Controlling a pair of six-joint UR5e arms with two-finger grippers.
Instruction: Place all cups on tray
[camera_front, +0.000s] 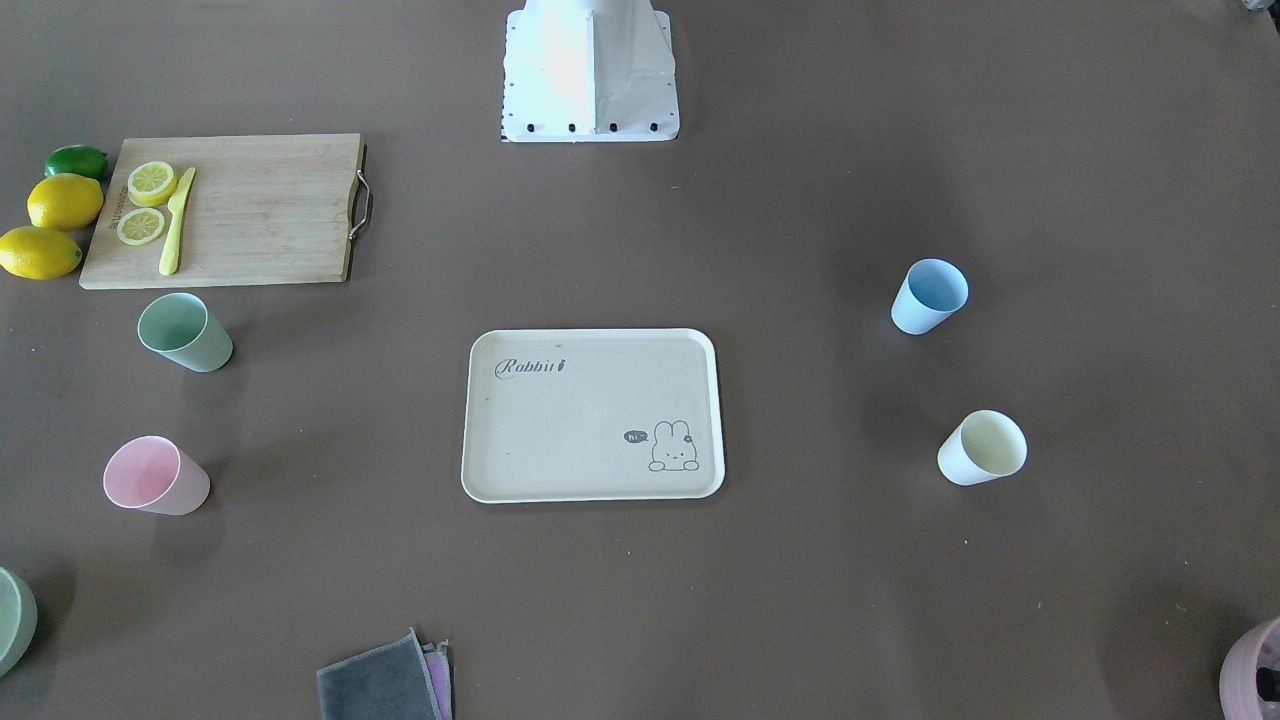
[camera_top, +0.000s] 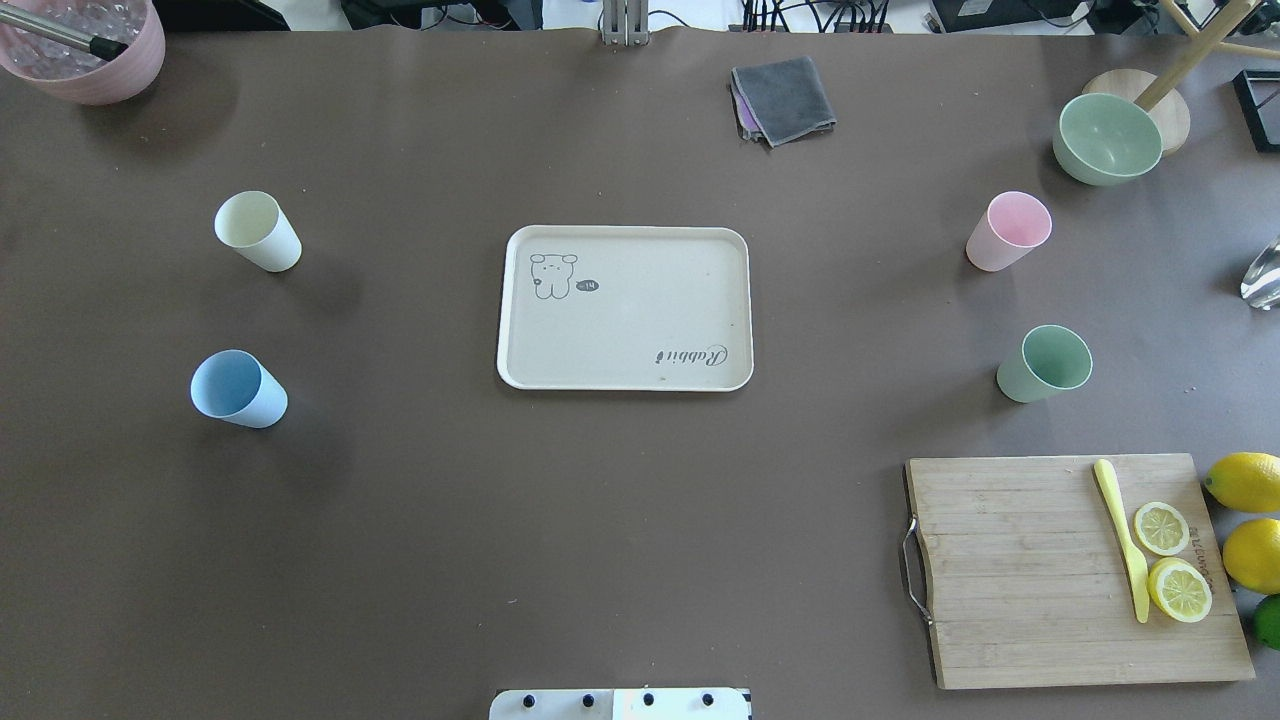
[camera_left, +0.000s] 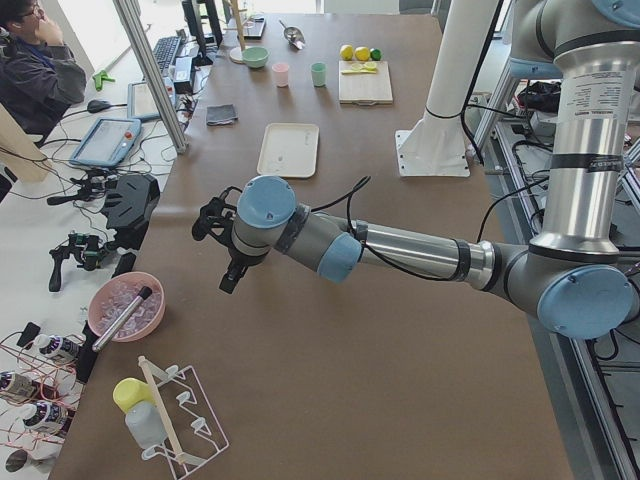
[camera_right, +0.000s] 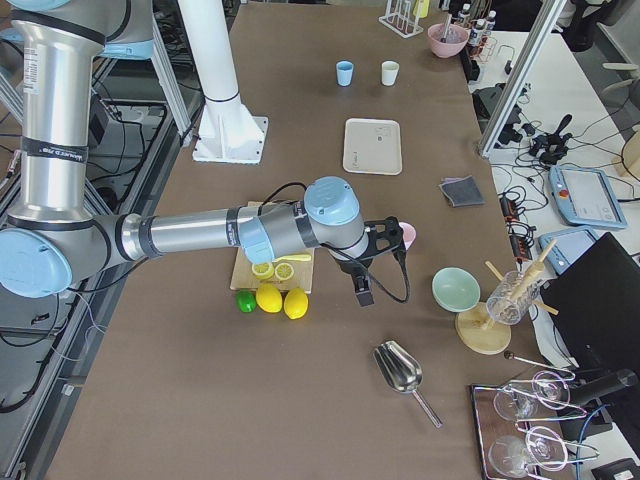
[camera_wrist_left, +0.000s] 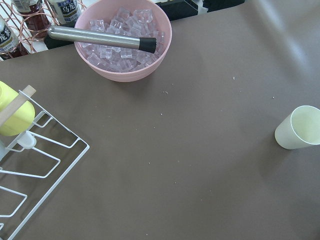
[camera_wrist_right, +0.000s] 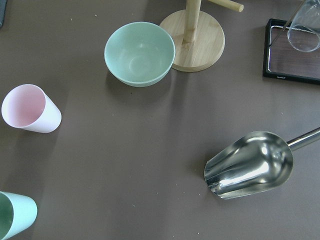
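At the far left, our left gripper (camera_left: 222, 248) hangs above the table (camera_top: 640, 500) near the ice bowl (camera_wrist_left: 125, 75). It shows only in the side view, and its fingers are apart. Just right of that, on our left half of the table, the cream cup (camera_top: 257, 231) stands upright on the far side and the blue cup (camera_top: 238, 389) upright nearer to us, both well apart from the tray (camera_top: 640, 320). The tray lies flat at the table's middle. Further right, the pink cup (camera_top: 1008, 231) and the green cup (camera_top: 1044, 363) stand upright on the bare table, also well clear of the tray, with the green cup between the pink one and the board (camera_top: 1010, 570). Our right gripper (camera_right: 372, 270) hovers over this right end, close by the pink cup, and its wrist view takes in the green bowl (camera_wrist_right: 140, 54) and a scoop (camera_wrist_right: 250, 165). Here too its fingers stand apart.
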